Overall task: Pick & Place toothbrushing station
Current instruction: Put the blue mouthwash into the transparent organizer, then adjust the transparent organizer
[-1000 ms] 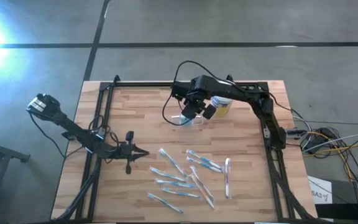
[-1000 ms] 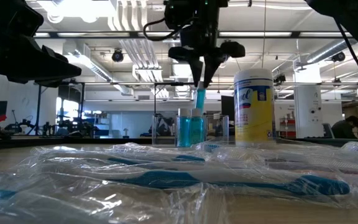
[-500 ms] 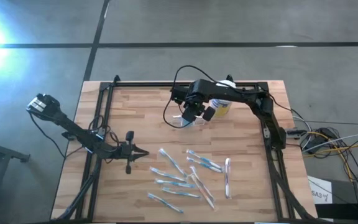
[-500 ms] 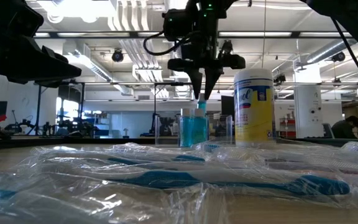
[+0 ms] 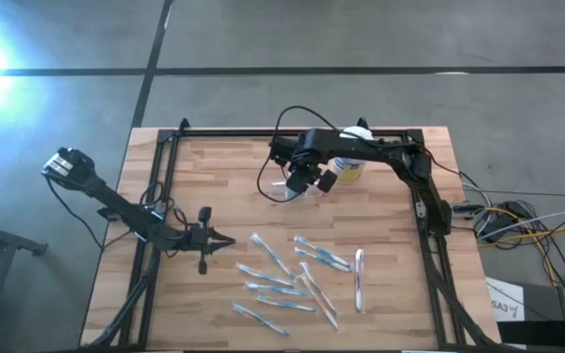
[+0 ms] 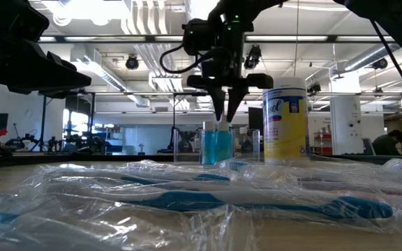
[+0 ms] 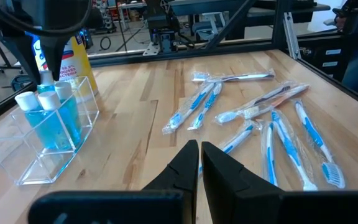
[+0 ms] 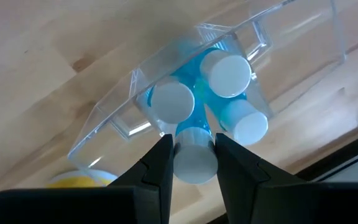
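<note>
Right gripper: over the far middle of the table, fingers clamped on a white-capped blue bottle standing in the toothbrushing station.
Station: clear walls hard to trace from above; left of the yellow-labelled canister.
Left gripper: near left, jaws together.
Wrapped toothbrushes: near middle; wrappers blur them in the low view.

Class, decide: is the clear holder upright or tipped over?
Upright. The clear holder sits flat on the table, and the blue bottles in it stand with caps up.
</note>
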Robot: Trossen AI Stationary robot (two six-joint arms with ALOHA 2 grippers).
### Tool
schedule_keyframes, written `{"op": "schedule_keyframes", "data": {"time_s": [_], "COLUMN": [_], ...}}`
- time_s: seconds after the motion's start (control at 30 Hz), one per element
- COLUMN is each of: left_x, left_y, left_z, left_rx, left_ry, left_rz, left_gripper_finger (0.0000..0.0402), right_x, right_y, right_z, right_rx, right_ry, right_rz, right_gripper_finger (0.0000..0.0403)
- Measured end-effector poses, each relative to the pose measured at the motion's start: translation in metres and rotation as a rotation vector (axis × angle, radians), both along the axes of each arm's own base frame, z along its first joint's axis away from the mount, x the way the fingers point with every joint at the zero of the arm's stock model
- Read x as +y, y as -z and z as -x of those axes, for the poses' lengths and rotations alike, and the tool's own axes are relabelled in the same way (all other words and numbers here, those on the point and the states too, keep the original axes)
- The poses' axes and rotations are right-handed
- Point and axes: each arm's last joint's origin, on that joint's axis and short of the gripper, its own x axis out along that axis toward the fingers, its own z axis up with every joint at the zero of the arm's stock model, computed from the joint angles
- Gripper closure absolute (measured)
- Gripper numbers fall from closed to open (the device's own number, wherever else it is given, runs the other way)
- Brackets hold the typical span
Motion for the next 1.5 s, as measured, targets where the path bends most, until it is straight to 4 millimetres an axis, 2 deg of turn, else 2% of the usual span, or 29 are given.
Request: {"op": "schedule_keyframes", "data": {"time_s": [0.23, 0.57, 0.83, 1.07, 1.17, 1.33, 1.5], "left_x": [0.0, 0.0, 0.0, 0.0, -0.001, -0.001, -0.001], "left_y": [0.0, 0.0, 0.0, 0.0, 0.0, -0.004, -0.025], "left_z": [0.0, 0.0, 0.0, 0.0, 0.0, 0.0, -0.001], "left_rx": [-0.001, -0.002, -0.002, 0.001, 0.002, -0.017, -0.098], "left_ry": [-0.001, -0.003, -0.004, 0.016, 0.03, 0.028, 0.011], "left_rz": [0.004, 0.021, 0.027, 0.021, 0.013, 0.018, 0.012], "left_gripper_finger": [0.0378, 0.0378, 0.0378, 0.0378, 0.0378, 0.0378, 0.0378], "right_x": [-0.006, -0.009, -0.009, -0.004, -0.004, 0.002, 0.016], "right_y": [0.007, -0.008, -0.02, -0.064, -0.089, -0.134, -0.155], "right_z": [0.002, -0.002, -0.001, 0.015, 0.027, 0.064, 0.098], "right_rx": [-0.007, -0.068, -0.094, -0.137, -0.233, -0.407, -0.602], "right_ry": [0.033, 0.1, 0.205, 0.386, 0.419, 0.373, 0.371], "right_rz": [-0.026, -0.018, -0.02, -0.077, -0.274, -0.588, -0.643], "right_gripper_finger": [0.0309, 0.0246, 0.0228, 0.024, 0.0252, 0.0277, 0.0305]}}
